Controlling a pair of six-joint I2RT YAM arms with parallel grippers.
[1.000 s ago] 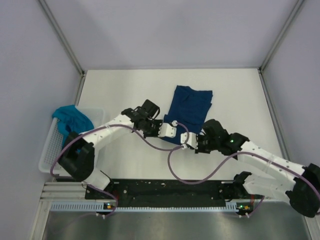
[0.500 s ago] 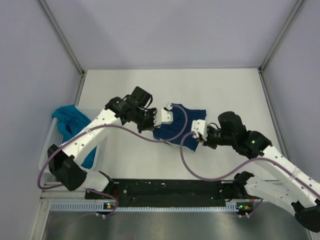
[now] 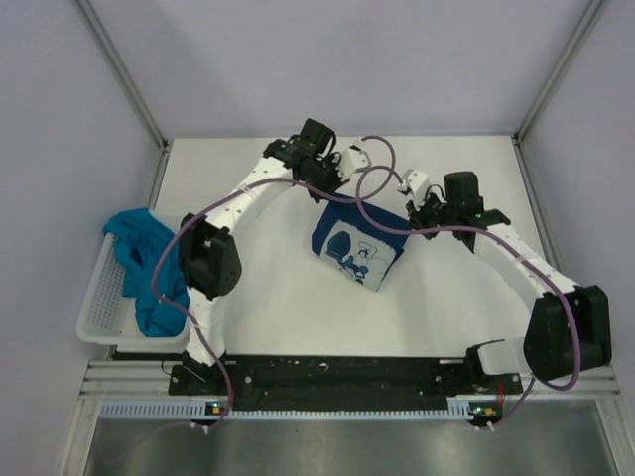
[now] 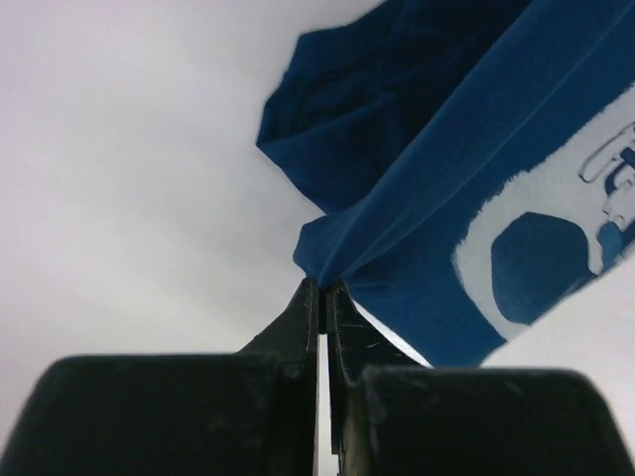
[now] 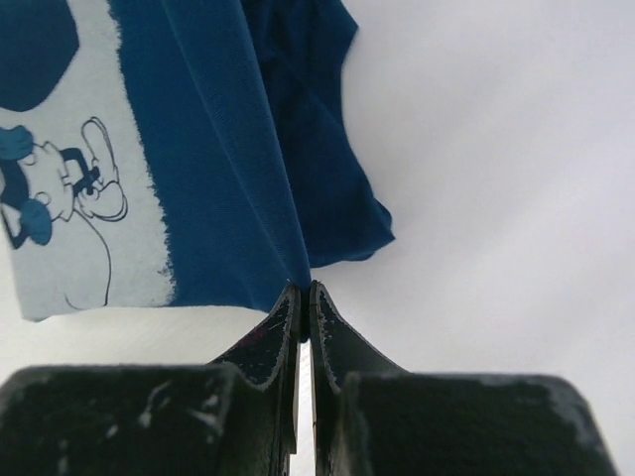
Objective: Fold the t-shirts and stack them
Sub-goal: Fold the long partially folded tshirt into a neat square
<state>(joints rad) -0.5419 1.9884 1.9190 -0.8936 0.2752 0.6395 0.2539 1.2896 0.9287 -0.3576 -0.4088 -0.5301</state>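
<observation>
Holding the navy t-shirt (image 3: 355, 248) by its far edge, the two arms stretch it between them above the middle of the table (image 3: 268, 317), a little toward 12 o'clock in the overhead view. The left jaws are pinched fully shut on the corner of cloth at the garment's 10 o'clock end, and the right jaws are closed just as tight on the corner at its 2 o'clock end. Each wrist view shows fabric gathered to a point at the tips. The shirt hangs doubled over, its pale cartoon print facing up toward 6 o'clock; whether its lower edge touches the table cannot be told. The teal t-shirt (image 3: 139, 260) lies bunched in the white basket (image 3: 94, 312) at 9 o'clock, well apart. The step in hand appears to be folding the navy shirt, with the stack not yet begun. The next move likely calls for both arms to travel together, hold the edge taut, and lay the cloth flat before letting go.
</observation>
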